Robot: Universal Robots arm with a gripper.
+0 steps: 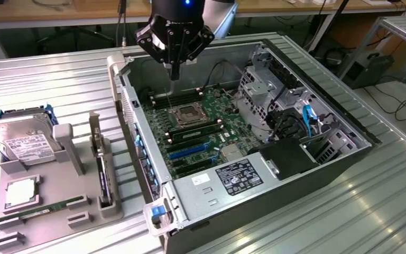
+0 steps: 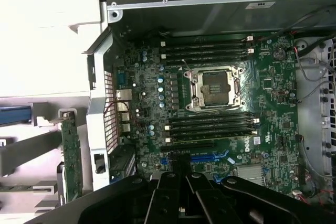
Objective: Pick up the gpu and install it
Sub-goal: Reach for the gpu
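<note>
The gpu (image 1: 101,164) stands on edge in a slot of the grey parts holder (image 1: 55,222), at the exterior view's left of the open computer case (image 1: 344,159). Its silver bracket points up. In the wrist view the gpu (image 2: 71,153) shows as a thin green-edged board beside the case's rear wall. My gripper (image 1: 174,71) hangs over the far end of the case, above the motherboard (image 1: 210,108), fingers pointing down and shut with nothing between them. The wrist view shows the gripper (image 2: 181,174) over the motherboard's RAM slots (image 2: 210,157).
On the holder lie a silver hard drive (image 1: 21,142), a processor chip (image 1: 23,191) and a green RAM stick (image 1: 40,209). Inside the case are the processor socket (image 1: 188,114), a blue slot (image 1: 188,151), a power supply (image 1: 240,177) and drive cages (image 1: 266,95).
</note>
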